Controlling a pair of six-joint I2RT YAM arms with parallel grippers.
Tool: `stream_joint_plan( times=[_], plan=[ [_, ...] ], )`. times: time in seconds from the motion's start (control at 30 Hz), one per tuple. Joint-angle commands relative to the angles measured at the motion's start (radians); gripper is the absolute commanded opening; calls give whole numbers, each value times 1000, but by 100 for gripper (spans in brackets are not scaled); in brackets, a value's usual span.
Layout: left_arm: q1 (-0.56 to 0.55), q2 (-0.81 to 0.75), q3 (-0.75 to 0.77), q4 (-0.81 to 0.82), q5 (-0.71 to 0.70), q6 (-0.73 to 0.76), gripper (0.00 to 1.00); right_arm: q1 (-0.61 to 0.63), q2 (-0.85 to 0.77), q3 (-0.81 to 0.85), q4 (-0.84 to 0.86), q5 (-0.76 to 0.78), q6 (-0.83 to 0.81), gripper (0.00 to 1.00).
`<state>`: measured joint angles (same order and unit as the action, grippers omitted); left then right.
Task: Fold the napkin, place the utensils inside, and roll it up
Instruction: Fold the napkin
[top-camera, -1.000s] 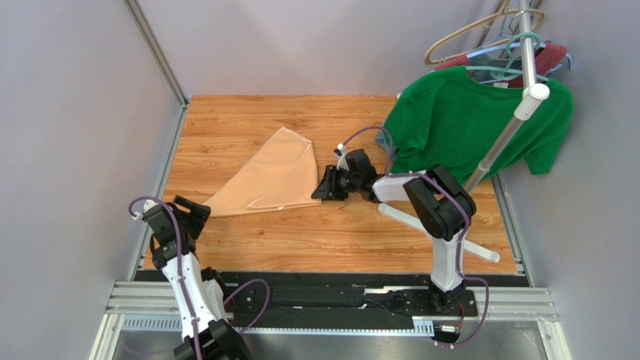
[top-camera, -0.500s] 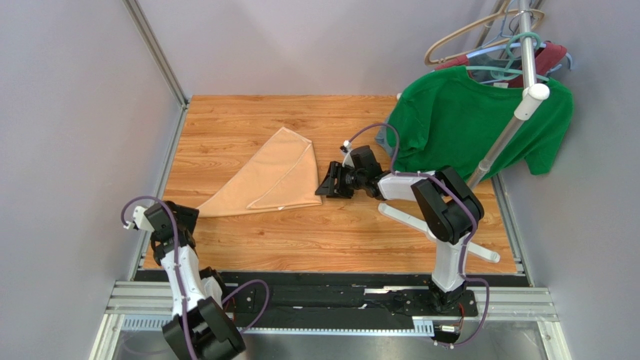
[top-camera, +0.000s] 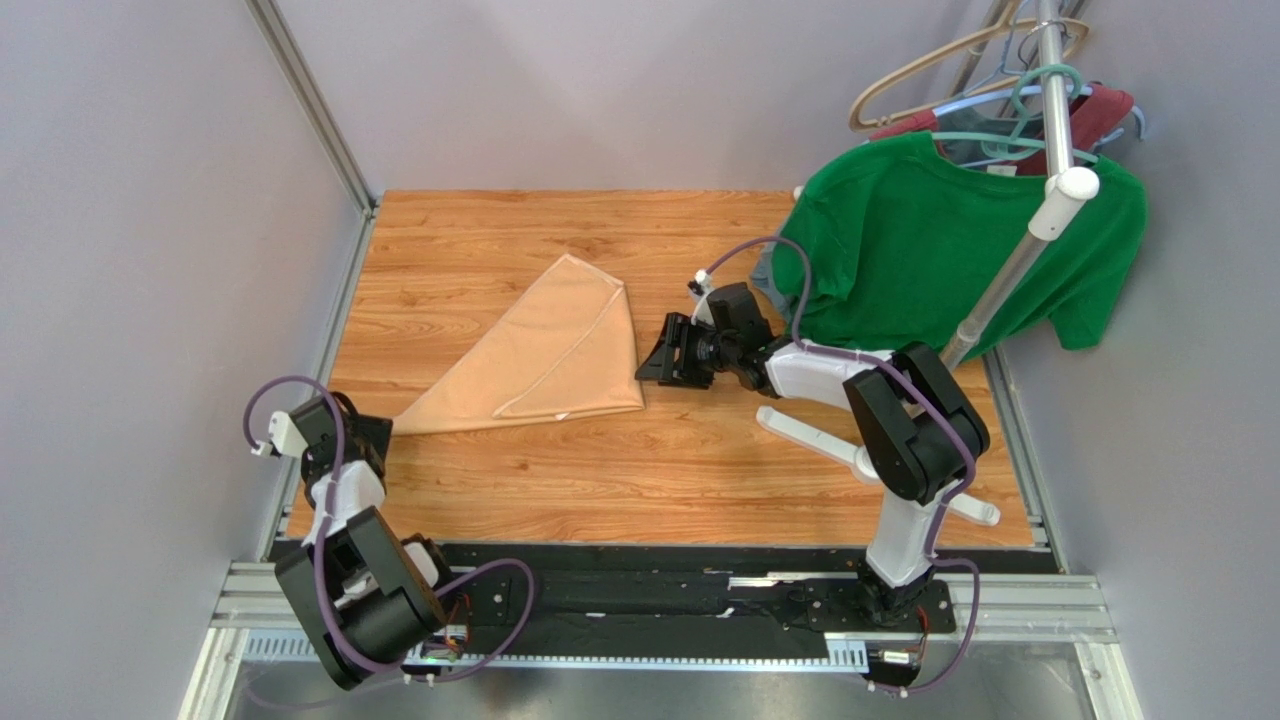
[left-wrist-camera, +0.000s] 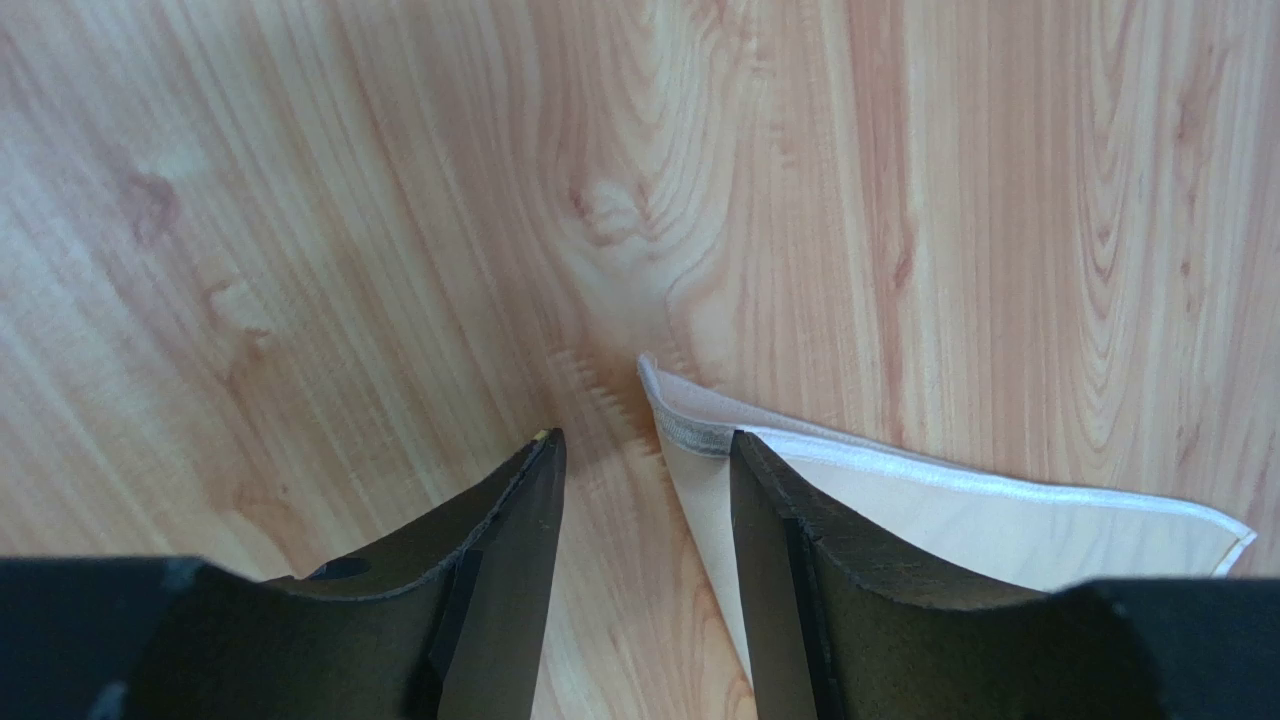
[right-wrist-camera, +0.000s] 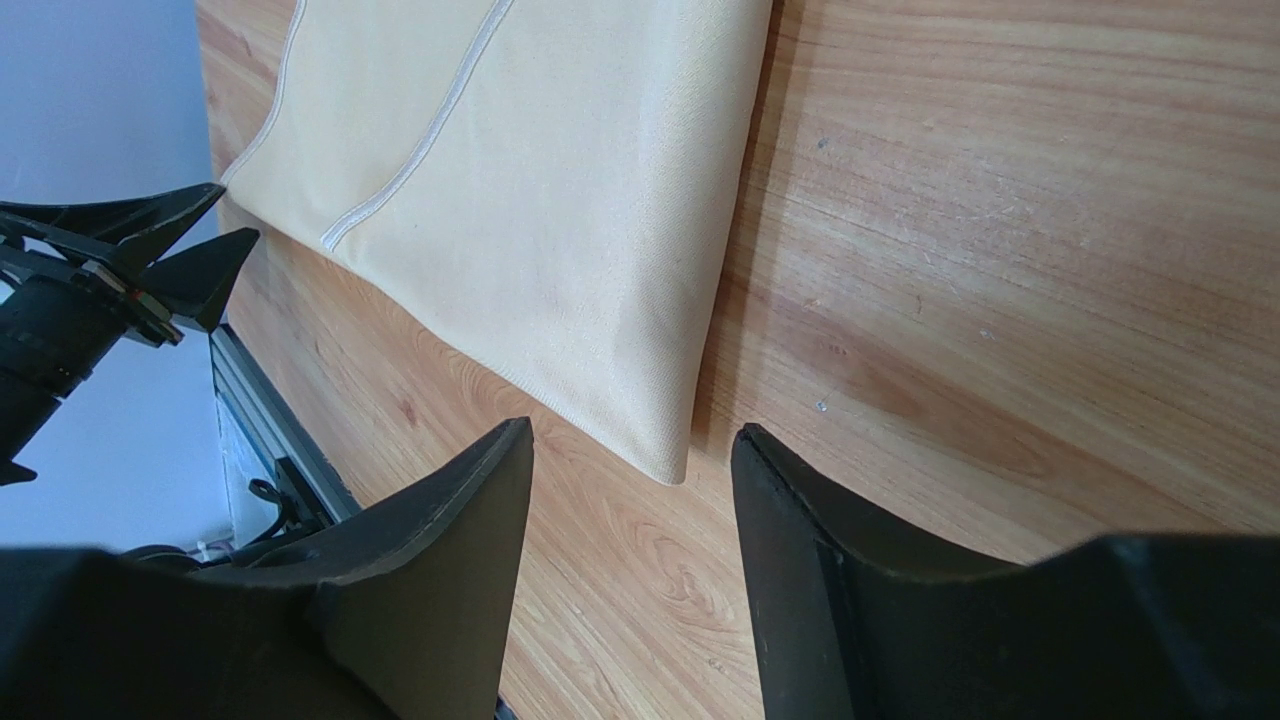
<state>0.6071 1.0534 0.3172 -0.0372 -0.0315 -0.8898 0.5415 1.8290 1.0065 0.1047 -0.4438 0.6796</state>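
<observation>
The peach-tan napkin (top-camera: 541, 356) lies folded into a triangle on the wooden table. Its long point reaches toward my left gripper (top-camera: 376, 435), which is open just off that tip. In the left wrist view the napkin's hemmed tip (left-wrist-camera: 962, 510) lies at the right fingertip (left-wrist-camera: 759, 495). My right gripper (top-camera: 658, 365) is open beside the napkin's right corner. In the right wrist view that corner (right-wrist-camera: 571, 225) lies just ahead of the open jaws. No spoon shows in any view.
A green T-shirt (top-camera: 947, 248) hangs on a rack at the back right; its white legs (top-camera: 842, 450) lie on the table behind the right arm. Grey walls enclose the table on the left and rear.
My left arm has moved lower and its gripper now sits at the napkin's left tip. My right gripper has shifted slightly right and back.
</observation>
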Motion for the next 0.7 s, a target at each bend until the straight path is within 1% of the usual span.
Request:
stream_joint_plan(
  times=[0.0,0.13,0.2,0.23,0.4,0.57,0.67],
  plan=[
    [14,42,48,79,10,-18,53,-2,-43,-2,3,11,-5,56],
    [17,83,65,82,18,-14,53,-3,-34,-2,12,1,-5,56],
    [20,95,68,80,22,-12,49,-2,-30,-2,12,-1,-5,56],
    [20,92,66,79,21,-18,47,-3,-27,0,12,-3,-6,56],
    [23,66,60,63,22,-14,45,-5,-19,7,15,-7,-6,56],
    [23,57,65,46,18,0,40,-5,-16,12,16,-12,-6,55],
    [23,60,68,40,24,3,40,-2,-20,15,15,-13,-9,55]
  ],
)
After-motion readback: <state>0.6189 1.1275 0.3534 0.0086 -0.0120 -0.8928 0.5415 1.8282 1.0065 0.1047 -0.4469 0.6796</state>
